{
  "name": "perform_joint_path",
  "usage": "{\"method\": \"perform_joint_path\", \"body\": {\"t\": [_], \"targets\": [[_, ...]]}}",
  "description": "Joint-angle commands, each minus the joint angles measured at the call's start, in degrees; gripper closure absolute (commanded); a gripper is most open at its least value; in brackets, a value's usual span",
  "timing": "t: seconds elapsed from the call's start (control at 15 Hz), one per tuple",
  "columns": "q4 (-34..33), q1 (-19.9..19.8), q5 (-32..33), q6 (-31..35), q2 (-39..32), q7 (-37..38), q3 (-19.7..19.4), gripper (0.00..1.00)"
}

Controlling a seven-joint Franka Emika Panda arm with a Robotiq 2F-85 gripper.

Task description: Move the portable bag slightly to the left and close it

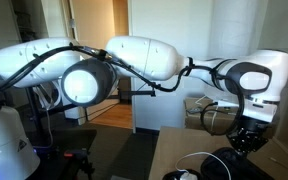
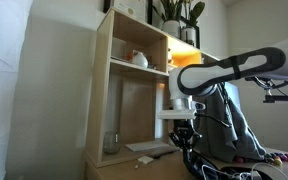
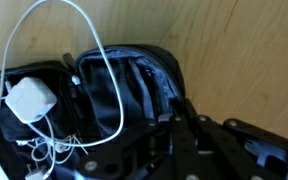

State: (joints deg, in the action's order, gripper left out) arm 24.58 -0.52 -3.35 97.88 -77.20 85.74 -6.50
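Note:
The portable bag [image 3: 134, 85] is a black soft case lying open on a wooden tabletop [image 3: 234, 50]. It fills the left and middle of the wrist view. Inside it lie a white charger block [image 3: 29, 98] and loose white cords [image 3: 92, 40]. My gripper [image 3: 178, 110] comes in from the bottom, shut, with its tips against the bag's right rim. Whether fabric is pinched between them does not show. In an exterior view the gripper [image 1: 246, 140] hangs low over the dark bag [image 1: 234, 165]. In both exterior views the arm reaches down to the table.
A tan boxy object [image 1: 209, 112] stands behind the bag. A white cord [image 1: 189, 172] trails toward the table's front. A tall wooden shelf unit [image 2: 134, 90] with a small white item and plants on top stands beside the arm [image 2: 224, 70]. Bare wood lies right of the bag.

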Motion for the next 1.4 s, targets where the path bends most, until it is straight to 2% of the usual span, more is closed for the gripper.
{"method": "perform_joint_path", "body": {"t": [0.0,0.8,0.87,1.33], "targets": [[0.0,0.0,0.0,0.1,-0.1,0.0,0.0,0.95],[0.0,0.0,0.0,0.1,-0.2,0.0,0.0,0.95],[-0.1,0.1,0.1,0.4,-0.3,0.0,-0.1,0.99],[-0.1,2.0,1.0,1.4,0.2,-0.5,-0.4,0.99]]}}
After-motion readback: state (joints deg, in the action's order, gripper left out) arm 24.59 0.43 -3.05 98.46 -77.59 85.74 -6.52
